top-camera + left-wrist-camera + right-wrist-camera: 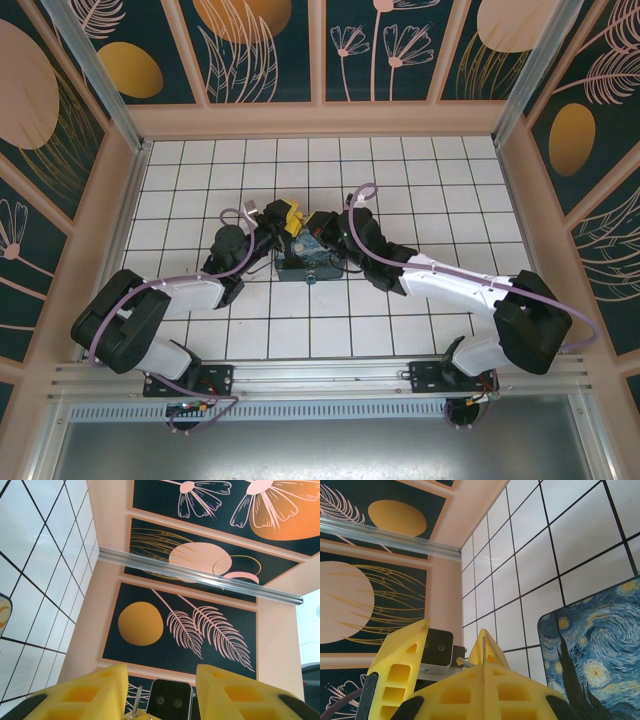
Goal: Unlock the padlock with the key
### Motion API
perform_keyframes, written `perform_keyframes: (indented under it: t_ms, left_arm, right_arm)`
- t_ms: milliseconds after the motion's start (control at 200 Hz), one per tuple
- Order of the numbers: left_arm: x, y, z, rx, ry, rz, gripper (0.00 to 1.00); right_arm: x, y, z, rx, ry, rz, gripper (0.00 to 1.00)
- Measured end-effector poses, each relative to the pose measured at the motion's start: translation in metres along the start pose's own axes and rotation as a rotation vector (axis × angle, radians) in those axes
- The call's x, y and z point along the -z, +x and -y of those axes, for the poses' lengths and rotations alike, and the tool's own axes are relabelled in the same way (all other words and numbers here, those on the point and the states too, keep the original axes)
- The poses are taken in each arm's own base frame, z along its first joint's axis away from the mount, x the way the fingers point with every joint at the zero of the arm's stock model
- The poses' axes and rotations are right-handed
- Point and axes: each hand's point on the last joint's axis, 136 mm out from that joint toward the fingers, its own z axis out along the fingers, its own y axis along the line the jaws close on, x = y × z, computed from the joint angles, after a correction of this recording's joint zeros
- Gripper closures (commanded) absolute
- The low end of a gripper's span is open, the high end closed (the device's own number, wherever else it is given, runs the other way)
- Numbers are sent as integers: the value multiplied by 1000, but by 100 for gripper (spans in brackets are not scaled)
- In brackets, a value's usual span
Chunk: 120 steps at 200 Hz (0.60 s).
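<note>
My right gripper (484, 672) is shut on the key (484, 647), a thin silvery blade standing up out of the seam between its yellow fingers. The key's tip reaches in between the fingers of my left gripper (161, 669), close beside the left finger (80, 695). There the key (135, 700) shows as a thin metal strip. The left jaws stand apart with nothing gripped between them. Over the middle of the floor the left gripper (280, 212) and the right gripper (300, 228) meet tip to tip. I cannot make out the padlock; it is hidden.
A rectangular box (308, 262) painted with blue and yellow swirls lies on the white tiled floor just below the grippers, and it also sits at lower right (595, 660) in the right wrist view. Patterned walls enclose the floor on three sides.
</note>
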Motion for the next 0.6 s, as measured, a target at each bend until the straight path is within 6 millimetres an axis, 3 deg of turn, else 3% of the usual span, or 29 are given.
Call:
perform_keyframes:
  t_ms: [601]
  left_arm:
    - [0,0,-2,-13,-7,2,76]
  right_arm:
    - [0,-1,-2,0,-4,2,100]
